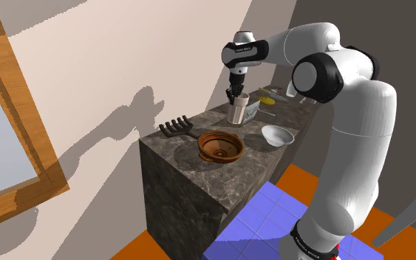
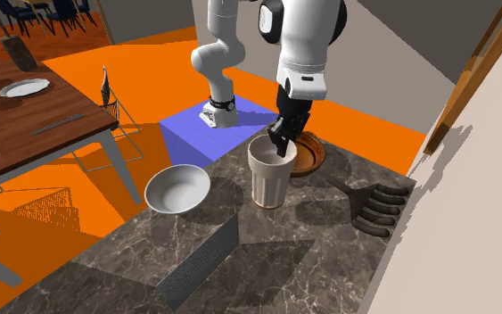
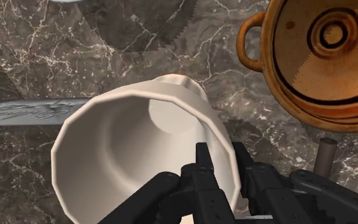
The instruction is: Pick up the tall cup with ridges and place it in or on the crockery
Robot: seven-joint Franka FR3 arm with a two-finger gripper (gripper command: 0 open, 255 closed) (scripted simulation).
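Our gripper (image 2: 281, 147) pinches the cup (image 2: 268, 181) by its rim, one finger inside, one outside. We see the cup upright on the counter (image 2: 311, 259), just beside the brown bowl (image 2: 311, 155).

Counter top (image 2: 329, 259): dark marble-like stone, pale veins, polished. Tall cup (image 2: 269, 183): cream, matt, faceted walls, smooth inside. Brown bowl (image 3: 323, 57): orange-brown earthenware look, dark painted rings. White bowl (image 2: 177, 189): smooth, faint sheen. Gripper (image 3: 220, 154): matt black.
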